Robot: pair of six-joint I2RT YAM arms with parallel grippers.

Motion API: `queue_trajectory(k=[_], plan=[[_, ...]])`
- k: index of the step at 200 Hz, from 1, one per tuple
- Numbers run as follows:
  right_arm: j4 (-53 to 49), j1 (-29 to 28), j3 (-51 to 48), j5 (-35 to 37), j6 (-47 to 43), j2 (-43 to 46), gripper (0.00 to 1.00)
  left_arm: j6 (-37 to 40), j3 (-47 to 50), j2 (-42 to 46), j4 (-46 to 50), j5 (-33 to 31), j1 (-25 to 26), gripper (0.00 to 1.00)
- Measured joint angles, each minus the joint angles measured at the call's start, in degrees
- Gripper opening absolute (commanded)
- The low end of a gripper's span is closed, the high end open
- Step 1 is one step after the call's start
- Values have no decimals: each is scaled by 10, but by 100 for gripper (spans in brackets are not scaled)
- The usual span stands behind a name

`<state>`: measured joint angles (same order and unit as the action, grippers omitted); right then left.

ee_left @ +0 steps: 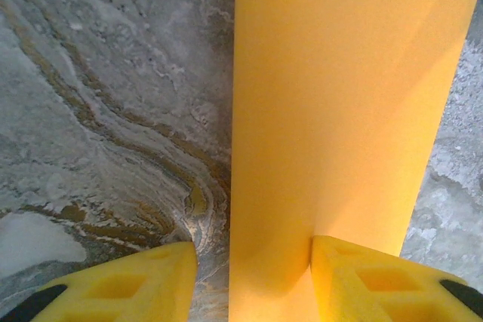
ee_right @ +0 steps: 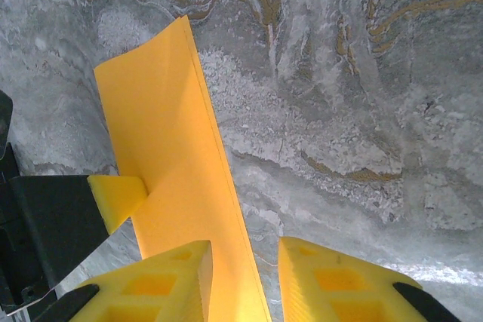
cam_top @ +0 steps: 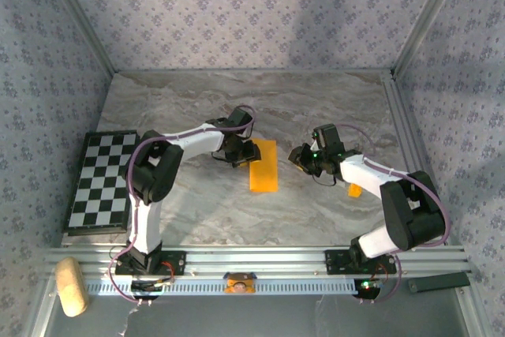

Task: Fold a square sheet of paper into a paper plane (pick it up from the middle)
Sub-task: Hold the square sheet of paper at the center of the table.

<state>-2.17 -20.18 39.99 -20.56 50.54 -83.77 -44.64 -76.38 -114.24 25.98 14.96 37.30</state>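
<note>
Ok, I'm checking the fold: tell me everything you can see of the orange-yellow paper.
The sheet of paper is thin, plain orange-yellow, a narrow rectangle that looks folded in half, layers doubled along one long edge. It lies flat on the marble table, between the arms. One finger of the left gripper rests on it.

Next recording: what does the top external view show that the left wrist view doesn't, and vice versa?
Top external adds the right gripper near the folded orange-yellow paper, the chequered board and a tiny orange bit. Left wrist adds close detail: one finger rests on the paper, the other on the bare marble table, jaws apart. Both show the paper and the left gripper at its edge.
</note>
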Motion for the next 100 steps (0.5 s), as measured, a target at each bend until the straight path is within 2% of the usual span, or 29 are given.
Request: queue_trajectory(k=[100], plan=[[0, -2, 0, 0, -5, 0, 31, 7, -30, -14, 36, -19, 7, 47]])
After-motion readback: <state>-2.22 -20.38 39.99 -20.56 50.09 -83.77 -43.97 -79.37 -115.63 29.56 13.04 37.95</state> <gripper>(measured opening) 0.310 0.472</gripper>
